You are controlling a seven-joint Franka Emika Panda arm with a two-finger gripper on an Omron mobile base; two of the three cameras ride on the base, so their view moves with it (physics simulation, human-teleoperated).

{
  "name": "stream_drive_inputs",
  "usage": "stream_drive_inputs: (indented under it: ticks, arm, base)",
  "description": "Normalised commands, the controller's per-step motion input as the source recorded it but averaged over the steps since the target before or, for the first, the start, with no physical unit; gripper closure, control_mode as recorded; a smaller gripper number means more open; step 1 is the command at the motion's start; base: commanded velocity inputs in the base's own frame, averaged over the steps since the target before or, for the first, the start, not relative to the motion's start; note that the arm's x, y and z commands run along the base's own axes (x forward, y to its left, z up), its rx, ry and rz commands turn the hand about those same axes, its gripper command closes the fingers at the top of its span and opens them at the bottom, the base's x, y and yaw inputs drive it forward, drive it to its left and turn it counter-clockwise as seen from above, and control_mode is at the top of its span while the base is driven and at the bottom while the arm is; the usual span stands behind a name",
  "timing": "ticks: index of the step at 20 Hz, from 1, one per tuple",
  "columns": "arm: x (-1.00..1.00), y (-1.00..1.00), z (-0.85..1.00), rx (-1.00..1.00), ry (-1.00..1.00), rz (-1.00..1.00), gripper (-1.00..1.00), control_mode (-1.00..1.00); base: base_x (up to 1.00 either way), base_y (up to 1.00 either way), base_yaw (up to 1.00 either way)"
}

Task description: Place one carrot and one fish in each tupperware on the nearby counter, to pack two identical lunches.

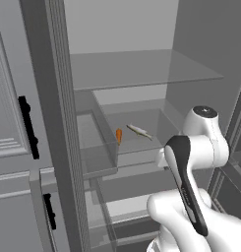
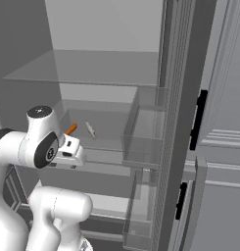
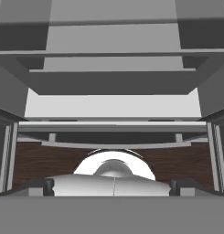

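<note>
One carrot [image 1: 119, 136] beside one fish [image 1: 139, 131] on fridge shelf [image 1: 141, 147], gripper [image 3: 113, 185] spread wide, fingertips barely visible.

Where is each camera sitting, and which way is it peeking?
Left base view: behind the arm on its left, facing the open fridge; white arm at lower right.
Right base view: behind on its right, facing the same fridge; white arm at lower left.
Hand view: on the hand, facing the lower fridge shelves; open gripper tips at the bottom.
Both base views share the carrot beside the fish on a shelf.
</note>
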Motion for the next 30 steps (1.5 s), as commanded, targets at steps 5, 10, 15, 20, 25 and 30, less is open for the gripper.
stream_drive_inputs:
  ticks: [5,10,15,20,25,30]
  arm:
    - [0.00,0.00,0.00,0.00,0.00,0.00,-1.00,1.00]
    - [0.01,0.00,-0.02,0.00,-0.02,0.01,-1.00,-1.00]
    - [0.04,0.00,-0.04,0.00,-0.38,0.06,-1.00,-1.00]
    - [0.57,0.00,0.15,-0.01,-0.30,0.04,-1.00,-1.00]
    - [0.76,0.02,0.16,0.00,-0.22,0.07,-1.00,-1.00]
    - [0.85,0.00,0.13,0.00,0.01,0.04,-1.00,-1.00]
  base:
    - [0.00,0.00,0.00]
    - [0.00,0.00,0.00]
    - [0.00,0.00,0.00]
    - [0.00,0.00,0.00]
    - [0.00,0.00,0.00]
    - [0.00,0.00,0.00]
